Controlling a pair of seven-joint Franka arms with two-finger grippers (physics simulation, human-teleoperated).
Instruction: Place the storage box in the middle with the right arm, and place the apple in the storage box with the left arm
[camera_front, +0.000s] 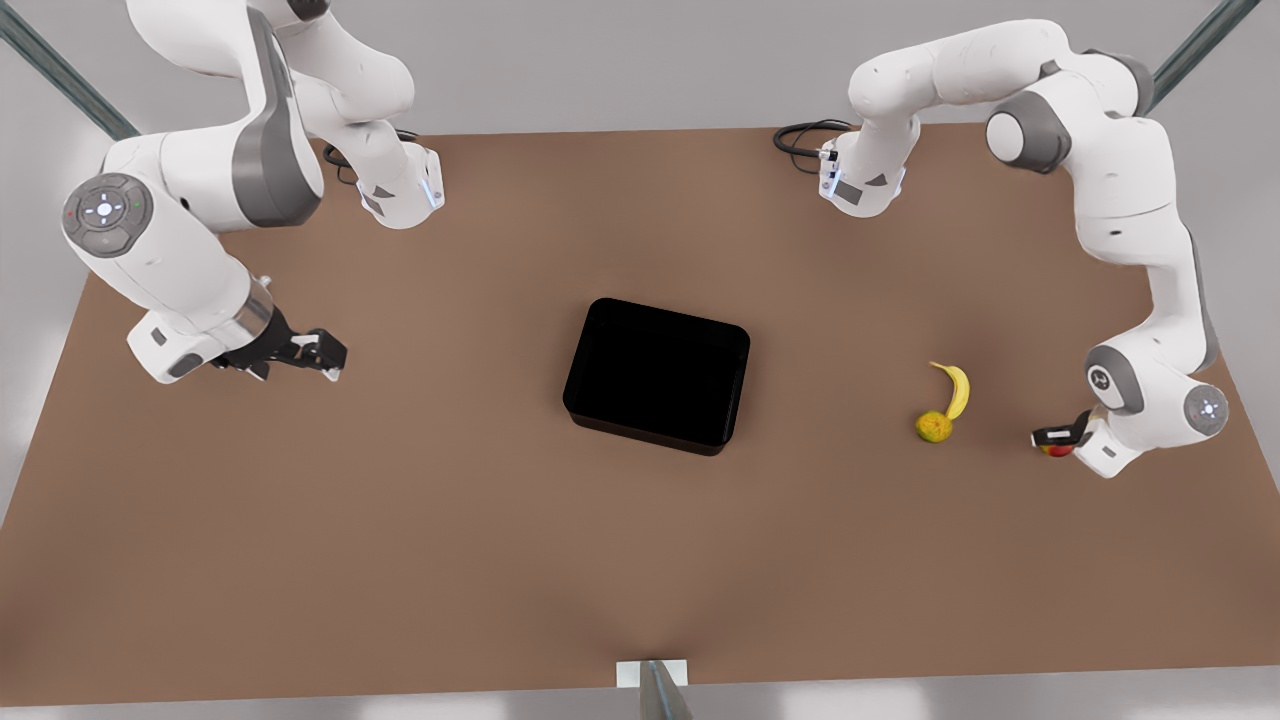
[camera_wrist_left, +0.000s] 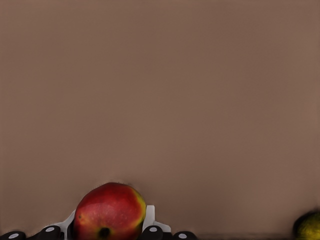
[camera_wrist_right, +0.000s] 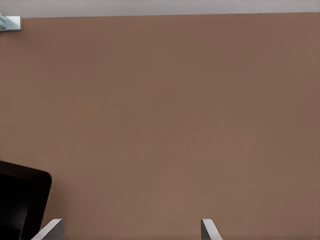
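The glossy black storage box (camera_front: 640, 434) lies empty in the middle of the brown table; one corner of it (camera_wrist_right: 20, 200) appears in the right wrist view. At the front view's right, the red-and-yellow apple (camera_front: 1058, 450) sits between the fingers of my left gripper (camera_front: 1055, 438). In the left wrist view the apple (camera_wrist_left: 110, 210) fills the gap, and the left gripper (camera_wrist_left: 110, 229) has its pads against both sides. My right gripper (camera_front: 325, 355) hovers at the front view's left, well away from the box. Its fingertips (camera_wrist_right: 50, 229) stand wide apart around bare table, so the right gripper (camera_wrist_right: 130, 232) is open.
A yellow banana (camera_front: 955, 388) and a lumpy yellow-green fruit (camera_front: 933, 427) lie between the box and the apple; the lumpy fruit (camera_wrist_left: 309, 226) also edges into the left wrist view. A black cable (camera_front: 800, 135) loops at the table's back edge.
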